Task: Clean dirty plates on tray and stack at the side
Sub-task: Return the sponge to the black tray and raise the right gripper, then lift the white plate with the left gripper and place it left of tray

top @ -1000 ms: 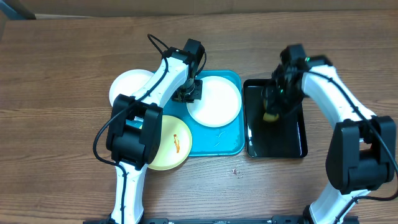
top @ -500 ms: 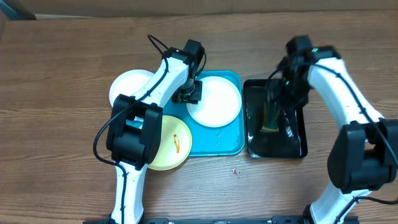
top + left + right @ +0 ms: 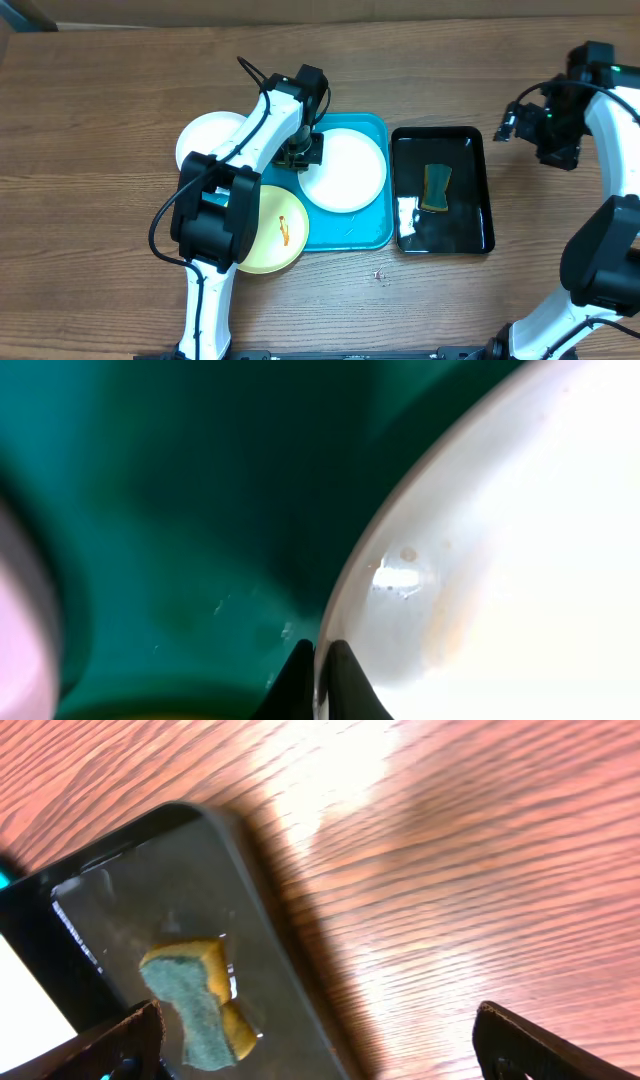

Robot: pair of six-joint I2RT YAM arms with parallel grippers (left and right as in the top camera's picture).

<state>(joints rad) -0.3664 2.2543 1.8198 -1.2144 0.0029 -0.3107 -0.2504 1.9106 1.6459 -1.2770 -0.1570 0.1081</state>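
On the teal tray (image 3: 372, 232) lies a white plate (image 3: 350, 170). My left gripper (image 3: 300, 152) is shut on its left rim; in the left wrist view the two dark fingertips (image 3: 300, 678) pinch the plate's edge (image 3: 345, 610) over the tray floor (image 3: 200, 510), and my gripper (image 3: 321, 668) has no gap beyond the rim. A second white plate (image 3: 205, 140) rests on the tray's left end, over its edge. The pale yellow-green plate (image 3: 270, 235), with an orange smear, overlaps the tray's front left corner. My right gripper (image 3: 530, 130) hangs open and empty over the table, right of the black tray.
A glossy black tray (image 3: 470, 225) stands right of the teal tray, with a yellow and green sponge (image 3: 436, 188) lying in it. The right wrist view shows that sponge (image 3: 200, 1005) in the black tray (image 3: 120, 900), with bare wood table (image 3: 450, 870) beside it.
My right gripper has opened, left the sponge in the black tray, and drawn back up and to the right. The left arm has stayed at the plate's rim.
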